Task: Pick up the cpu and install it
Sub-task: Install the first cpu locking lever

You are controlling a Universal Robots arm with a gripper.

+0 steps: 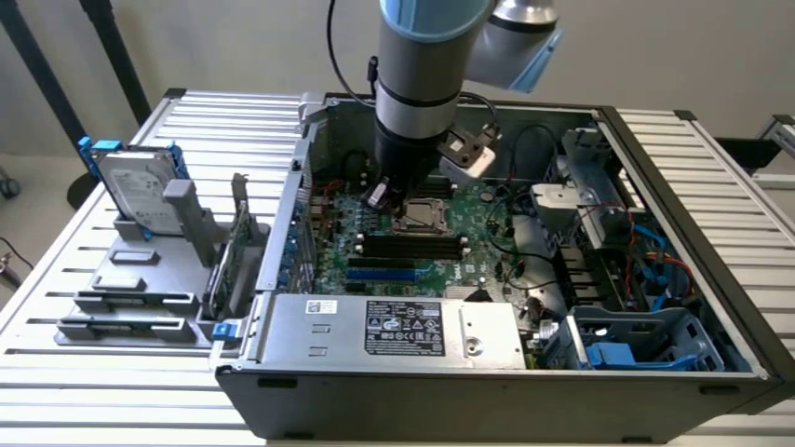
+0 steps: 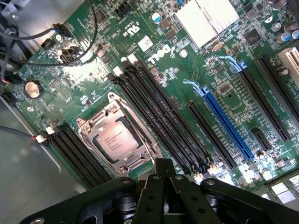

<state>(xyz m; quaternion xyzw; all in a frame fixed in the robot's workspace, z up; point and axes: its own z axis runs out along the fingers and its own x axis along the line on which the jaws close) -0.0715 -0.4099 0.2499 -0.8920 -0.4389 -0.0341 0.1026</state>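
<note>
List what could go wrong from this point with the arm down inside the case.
1. The cpu already lies in its socket frame, and the shut gripper hangs close above the board; a small downward slip could press on the chip or frame.
2. The black memory slots run right beside the socket, so a sideways drift might knock them.
3. Loose black cables hang near the arm's wrist and could snag.
</note>
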